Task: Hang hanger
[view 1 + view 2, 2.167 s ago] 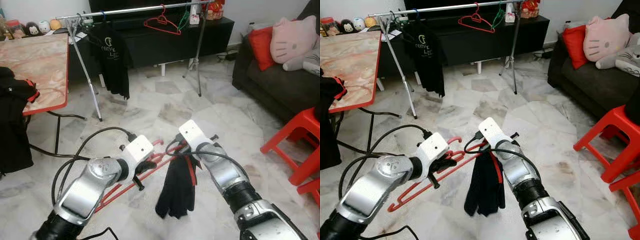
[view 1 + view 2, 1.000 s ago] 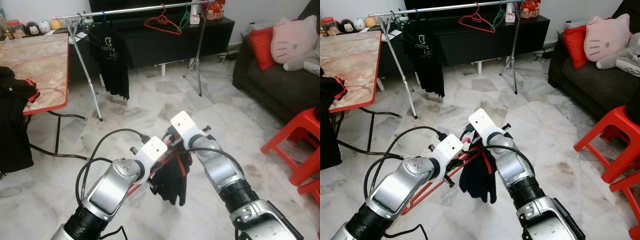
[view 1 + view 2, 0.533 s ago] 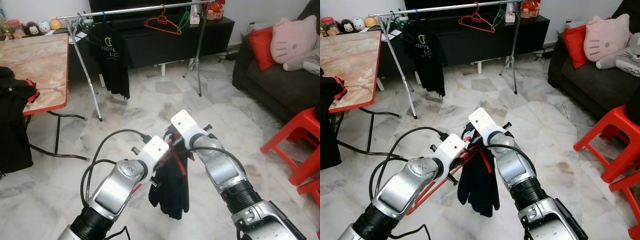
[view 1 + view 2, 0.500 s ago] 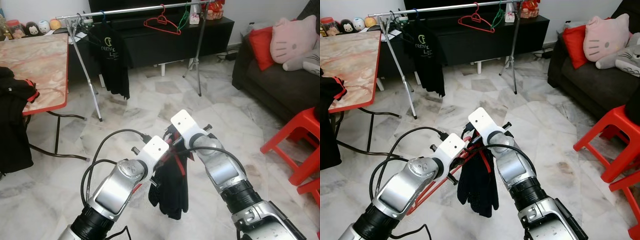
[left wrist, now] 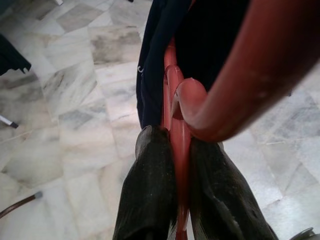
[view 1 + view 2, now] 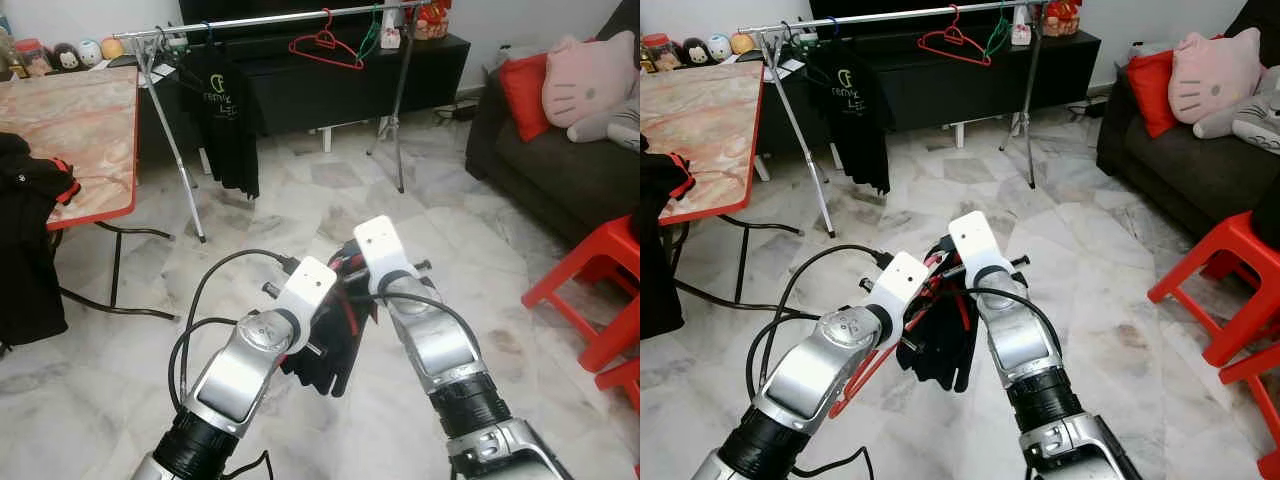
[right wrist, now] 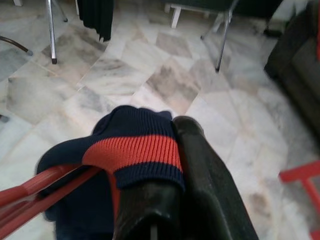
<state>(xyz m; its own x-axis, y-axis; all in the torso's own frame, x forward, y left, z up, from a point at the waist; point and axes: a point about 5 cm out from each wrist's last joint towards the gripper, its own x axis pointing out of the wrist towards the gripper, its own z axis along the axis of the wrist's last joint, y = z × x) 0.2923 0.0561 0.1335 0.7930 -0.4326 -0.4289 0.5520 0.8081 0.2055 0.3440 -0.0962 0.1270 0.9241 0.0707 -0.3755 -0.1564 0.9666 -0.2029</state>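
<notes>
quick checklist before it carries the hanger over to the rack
1. Left gripper shut on the red hanger: ok.
2. Right gripper shut on the dark garment: ok.
3. Garment seated on both hanger shoulders: cannot tell, it looks bunched.
4. Hanger hook free to catch the rail: cannot tell.
5. Free span on the rail between the black shirt and the hung red hanger: ok.
6. Floor toward the rack: ok.

A red plastic hanger (image 6: 872,363) is held off the floor at 6 o'clock, slanting down toward 7. A dark navy knit garment (image 6: 943,345) with a red stripe drapes bunched over its upper end, hanging below it. The rail (image 6: 900,15) stands at 12.
</notes>
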